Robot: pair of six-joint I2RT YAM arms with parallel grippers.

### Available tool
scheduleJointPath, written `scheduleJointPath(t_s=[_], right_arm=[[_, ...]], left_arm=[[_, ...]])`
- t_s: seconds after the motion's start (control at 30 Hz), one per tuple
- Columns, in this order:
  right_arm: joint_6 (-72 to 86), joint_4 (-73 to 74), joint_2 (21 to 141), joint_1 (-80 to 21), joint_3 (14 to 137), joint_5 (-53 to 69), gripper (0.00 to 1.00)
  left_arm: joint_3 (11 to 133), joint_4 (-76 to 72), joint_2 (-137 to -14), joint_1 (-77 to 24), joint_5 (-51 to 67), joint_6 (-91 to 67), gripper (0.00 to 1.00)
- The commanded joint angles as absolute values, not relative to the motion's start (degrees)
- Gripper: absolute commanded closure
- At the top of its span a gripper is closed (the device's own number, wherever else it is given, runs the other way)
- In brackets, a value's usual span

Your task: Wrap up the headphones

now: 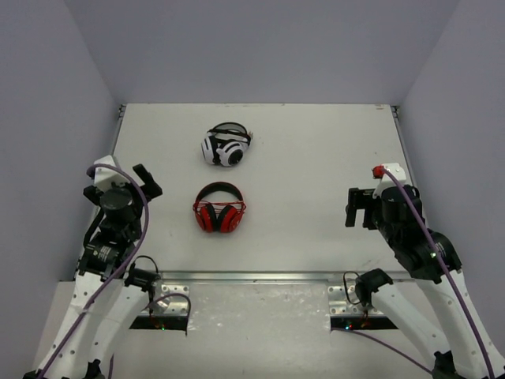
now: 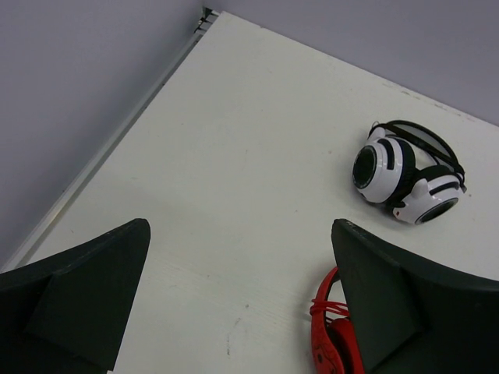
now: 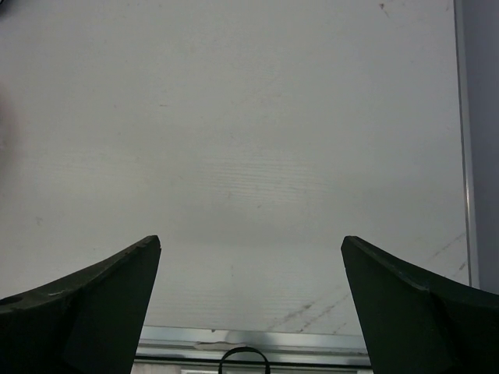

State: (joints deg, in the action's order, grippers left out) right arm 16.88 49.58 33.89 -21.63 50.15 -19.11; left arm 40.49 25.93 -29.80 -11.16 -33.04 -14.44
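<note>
red headphones (image 1: 219,215) mid table (image 1: 316,158), white/blk striped headphones (image 1: 226,146) beyond, not touching

We see the headphones (image 1: 219,208) lying flat on the desk (image 1: 316,174), a little left of its middle, with nothing touching them. Their red headband, lined in black, arches toward the far side. The two red cups sit close together at the near end. From the left wrist we catch only a red edge.
</note>
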Motion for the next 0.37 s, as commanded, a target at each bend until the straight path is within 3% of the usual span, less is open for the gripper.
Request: scheduleJointPath(t_s=[0.0, 0.33], right_arm=[[16.17, 51.59, 32.96, -21.80, 51.59, -22.59, 0.01], [16.79, 51.24, 32.43, -21.88, 50.80, -23.91, 0.01]], left_arm=[[40.52, 23.64, -27.95, -10.90, -34.01, -15.82, 0.00], [40.17, 22.85, -27.86, -10.99, -31.73, -15.47, 0.00]])
